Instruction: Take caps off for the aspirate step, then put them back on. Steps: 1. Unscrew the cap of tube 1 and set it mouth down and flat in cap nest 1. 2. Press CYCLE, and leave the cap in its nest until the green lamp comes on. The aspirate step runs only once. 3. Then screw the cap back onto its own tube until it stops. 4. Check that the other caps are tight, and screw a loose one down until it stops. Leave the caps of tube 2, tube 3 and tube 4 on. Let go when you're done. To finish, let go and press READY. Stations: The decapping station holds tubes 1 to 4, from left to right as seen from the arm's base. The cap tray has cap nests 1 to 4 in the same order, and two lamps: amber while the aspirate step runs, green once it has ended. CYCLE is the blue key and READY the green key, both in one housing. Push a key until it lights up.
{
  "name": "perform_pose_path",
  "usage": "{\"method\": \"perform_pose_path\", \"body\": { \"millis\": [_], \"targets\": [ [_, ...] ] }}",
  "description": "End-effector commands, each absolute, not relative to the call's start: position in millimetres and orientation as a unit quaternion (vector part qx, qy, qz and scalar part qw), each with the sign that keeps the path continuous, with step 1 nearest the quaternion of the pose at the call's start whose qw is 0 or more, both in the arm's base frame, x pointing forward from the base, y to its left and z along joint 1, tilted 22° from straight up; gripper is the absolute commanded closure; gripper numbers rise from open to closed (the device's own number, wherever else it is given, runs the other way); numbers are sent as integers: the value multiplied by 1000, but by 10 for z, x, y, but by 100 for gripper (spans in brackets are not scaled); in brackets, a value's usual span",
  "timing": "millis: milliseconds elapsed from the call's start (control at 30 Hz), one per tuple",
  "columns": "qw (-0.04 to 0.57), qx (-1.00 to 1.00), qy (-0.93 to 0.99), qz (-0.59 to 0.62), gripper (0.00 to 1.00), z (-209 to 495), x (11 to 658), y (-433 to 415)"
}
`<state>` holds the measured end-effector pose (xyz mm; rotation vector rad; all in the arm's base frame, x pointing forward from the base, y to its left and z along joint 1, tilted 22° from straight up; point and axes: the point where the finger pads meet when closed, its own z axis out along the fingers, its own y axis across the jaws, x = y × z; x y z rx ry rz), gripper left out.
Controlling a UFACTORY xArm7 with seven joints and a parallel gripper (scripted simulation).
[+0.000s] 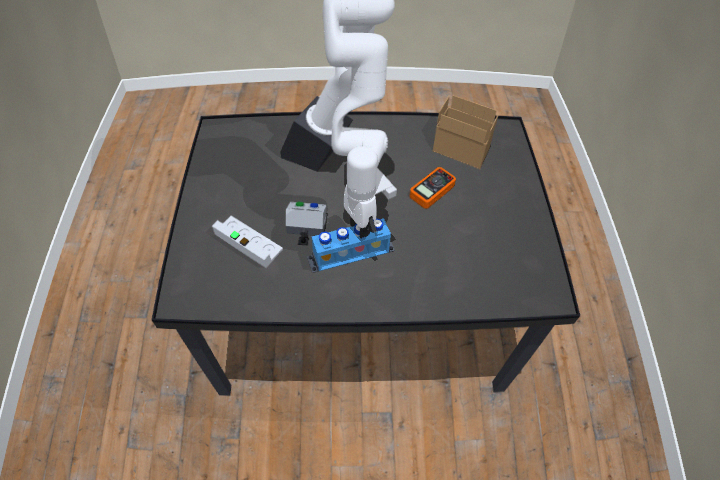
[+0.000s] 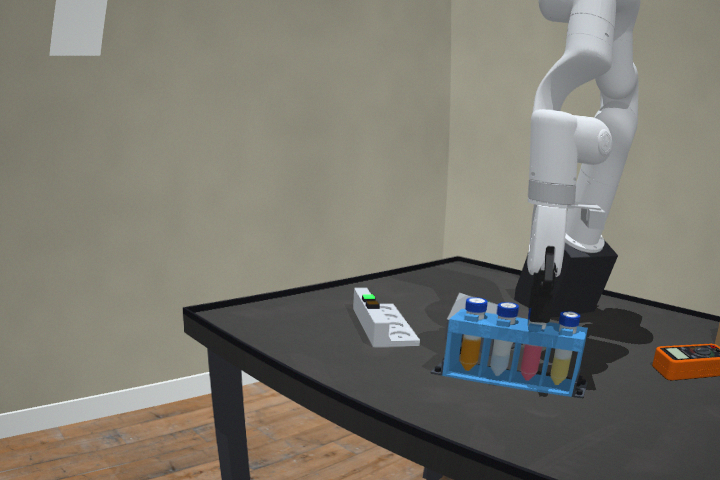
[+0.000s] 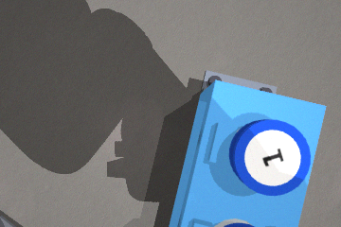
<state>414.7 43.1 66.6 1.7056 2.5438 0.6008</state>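
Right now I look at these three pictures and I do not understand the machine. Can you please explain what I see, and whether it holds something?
The white machine is a robot arm fixed on a dark table. At its tip it has two jaws. The first picture looks down from above and the second looks from the side. The third comes from a camera on the arm's wrist, and there you see the cap marked 1. On the table are a blue rack with four tubes, a white cap tray whose green lamp is lit, a grey box with two keys, an orange meter and a cardboard box. The jaws are down at the top of the pink tube. They are half open and grip nothing.
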Motion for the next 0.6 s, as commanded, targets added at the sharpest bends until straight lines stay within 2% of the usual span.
{"method": "perform_pose_path", "body": {
  "millis": [0, 100, 133, 567],
  "targets": [
    [11, 547, 815, 193, 54, 657, 4163, 431],
    [11, 547, 815, 193, 54, 657, 4163, 431],
    [11, 547, 815, 193, 100, 657, 4163, 431],
    [11, 547, 815, 193, 100, 657, 4162, 431]
  ]
}}
